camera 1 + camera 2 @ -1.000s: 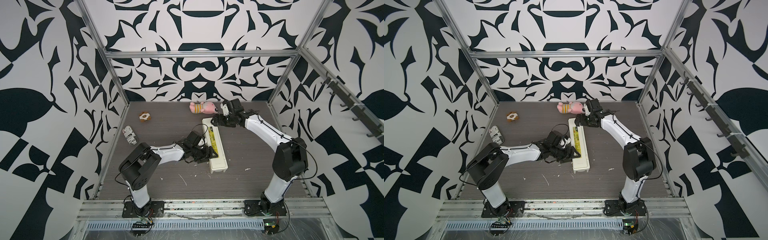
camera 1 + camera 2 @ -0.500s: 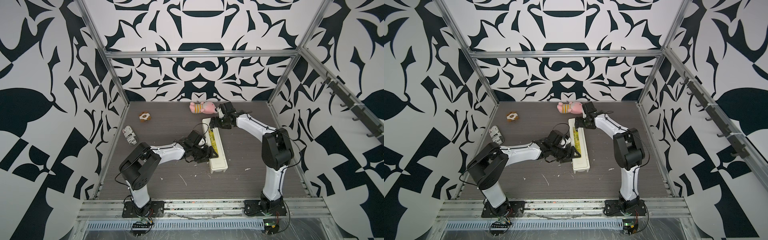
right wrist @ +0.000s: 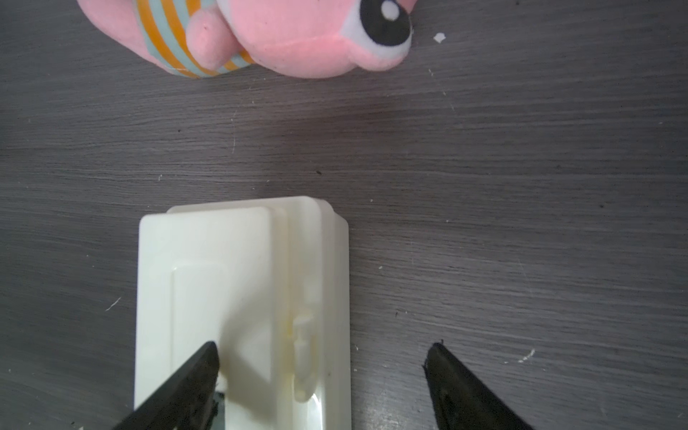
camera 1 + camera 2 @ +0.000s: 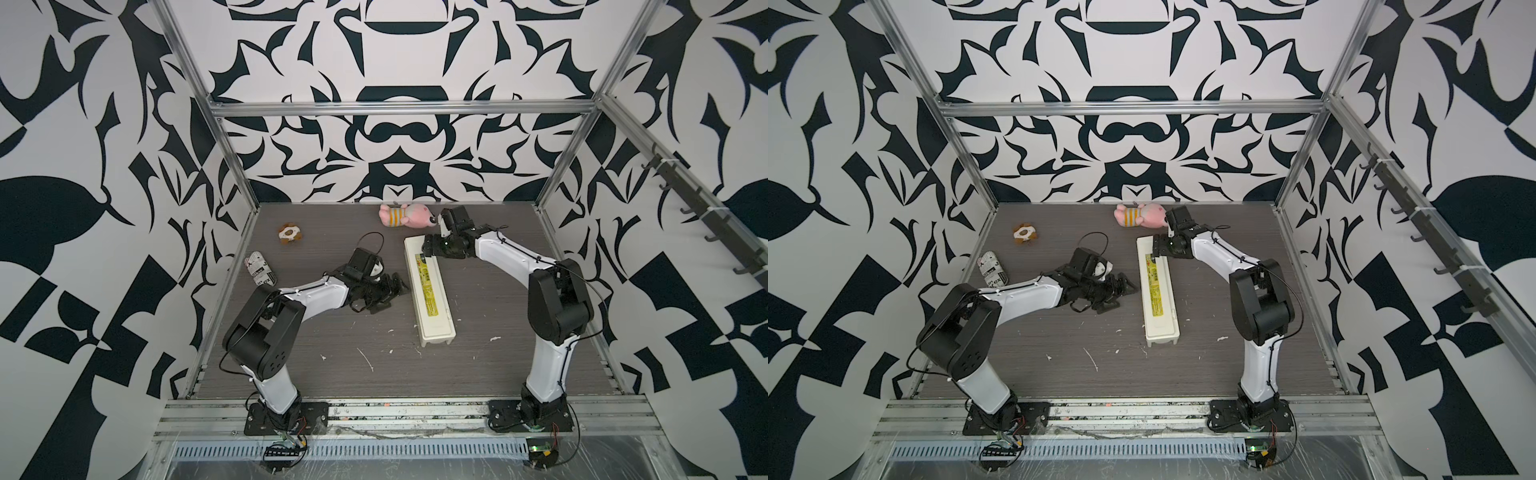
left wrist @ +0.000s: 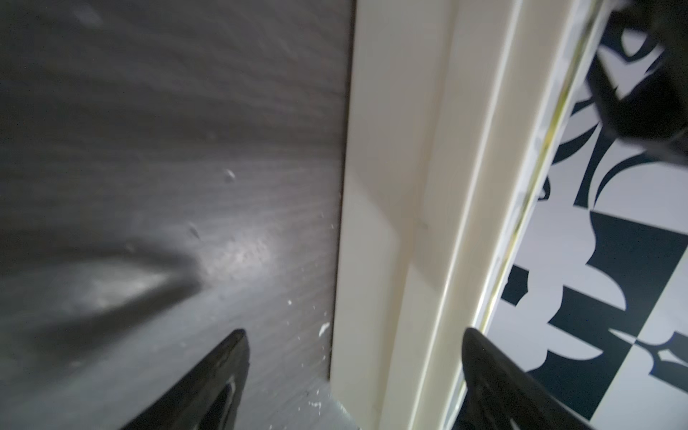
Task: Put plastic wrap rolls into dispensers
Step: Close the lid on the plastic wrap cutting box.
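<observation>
The dispenser (image 4: 430, 303) (image 4: 1159, 299) is a long cream-white box with a yellow label strip, lying lid-down-shut on the dark table. No plastic wrap roll is in view. My left gripper (image 4: 395, 295) (image 4: 1123, 297) is open beside the box's long left side. In the left wrist view (image 5: 353, 335) the cream side wall (image 5: 402, 186) stands ahead between the spread fingers. My right gripper (image 4: 430, 251) (image 4: 1160, 251) hovers open over the box's far end (image 3: 242, 279). There (image 3: 323, 346) one finger is above the lid and the other above bare table.
A pink striped plush toy (image 4: 405, 216) (image 3: 260, 33) lies just beyond the dispenser's far end. A small brown toy (image 4: 289, 235) and a newsprint-patterned cylinder (image 4: 259, 270) sit at the left. White crumbs dot the table. Patterned walls and metal posts enclose it.
My left gripper has opened and drawn back a little from the dispenser's side. The right arm has swung inward and its gripper has slid closer over the box's far end.
</observation>
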